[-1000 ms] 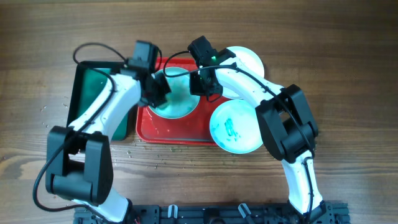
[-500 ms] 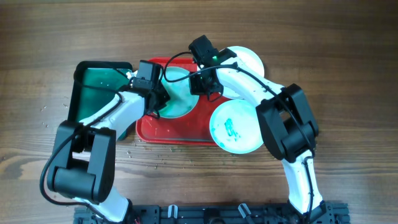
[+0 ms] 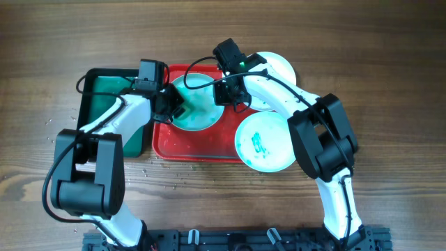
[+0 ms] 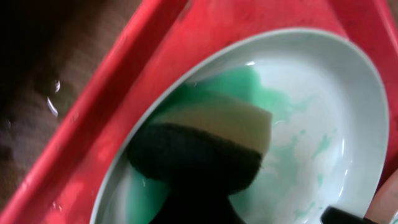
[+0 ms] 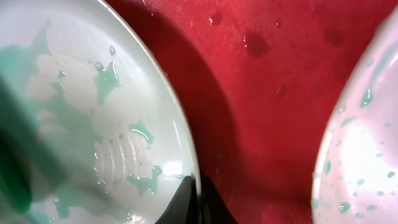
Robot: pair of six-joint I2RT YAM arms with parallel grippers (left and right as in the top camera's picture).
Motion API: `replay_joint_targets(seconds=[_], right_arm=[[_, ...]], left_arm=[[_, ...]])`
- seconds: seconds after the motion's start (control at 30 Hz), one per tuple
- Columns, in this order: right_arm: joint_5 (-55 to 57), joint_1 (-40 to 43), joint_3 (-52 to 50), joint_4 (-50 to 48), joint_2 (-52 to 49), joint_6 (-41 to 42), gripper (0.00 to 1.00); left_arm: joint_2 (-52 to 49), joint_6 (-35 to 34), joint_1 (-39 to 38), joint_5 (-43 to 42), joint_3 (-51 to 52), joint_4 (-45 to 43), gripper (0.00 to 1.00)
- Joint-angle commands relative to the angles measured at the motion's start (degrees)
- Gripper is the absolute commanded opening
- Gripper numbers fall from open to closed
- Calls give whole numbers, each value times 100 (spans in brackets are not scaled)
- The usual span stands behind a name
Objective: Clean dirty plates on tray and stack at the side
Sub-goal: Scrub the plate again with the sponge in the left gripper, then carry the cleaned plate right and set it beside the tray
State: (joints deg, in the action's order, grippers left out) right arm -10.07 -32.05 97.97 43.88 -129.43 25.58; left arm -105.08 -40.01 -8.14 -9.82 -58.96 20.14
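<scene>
A white plate point(image 3: 202, 104) smeared with teal lies on the red tray point(image 3: 195, 148). My left gripper point(image 3: 174, 106) is shut on a sponge point(image 4: 217, 121) with a dark scouring side and presses it on the left part of this plate point(image 4: 323, 93). My right gripper point(image 3: 227, 96) is shut on the plate's right rim point(image 5: 194, 186), with the plate face point(image 5: 74, 93) to its left. A second plate point(image 3: 277, 68) lies at the tray's far right corner. A third plate point(image 3: 265, 143) with teal smears lies over the tray's right edge.
A dark green tray point(image 3: 104, 90) stands left of the red tray, under my left arm. Water drops lie on the wooden table point(image 3: 160, 174) in front of the tray. In the right wrist view, wet red tray floor point(image 5: 267, 93) separates the held plate from another plate point(image 5: 367, 155).
My left wrist has swung left and towards the back, with the sponge still on the plate's left part. The right arm and the plates have not moved.
</scene>
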Motion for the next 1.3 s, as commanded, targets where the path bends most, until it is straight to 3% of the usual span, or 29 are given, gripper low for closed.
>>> replay_joint_targets(seconds=[0.0,0.07,0.17,0.3,0.53,0.6,0.67,0.73,0.8,0.9,1.07,1.27], right_arm=[[55,-55,-125,-11,-199,-164,4],[55,-55,-125,-9,-199,-164,5],[55,-55,-125,-9,-199,-166,4],[-63,-55,-125,-7,-199,-197,4],[-570,-55,-125,98,-199,-289,4],[-601,-70,-125,76,-219,-208,17],[-656,-101,-186,20,-249,-136,20],[-649,-116,-343,-74,-249,50,19],[-603,-98,-433,-109,-249,109,4],[-424,-35,-407,-26,-114,94,4],[1495,-90,-341,420,960,-186,4],[6142,-1023,-343,474,1705,-457,4]], left_arm=[[-122,835,-90,391,-90,-247,4],[-122,1049,-245,127,-90,-275,4],[-122,2055,-505,-1016,-90,-256,4],[-7,2181,-409,-1676,-262,68,4],[859,2162,1145,-1648,-2474,2610,4],[1043,2159,1414,-1622,-2551,2900,4],[1038,2159,1447,-1373,-2542,3202,4],[1008,2159,1416,-1045,-2538,3445,4],[992,2159,1403,-960,-2538,3521,4],[970,2155,1399,-960,-2538,3565,4],[960,1998,1399,-940,-2535,3716,4],[960,1851,1399,-852,-2535,3753,4]])
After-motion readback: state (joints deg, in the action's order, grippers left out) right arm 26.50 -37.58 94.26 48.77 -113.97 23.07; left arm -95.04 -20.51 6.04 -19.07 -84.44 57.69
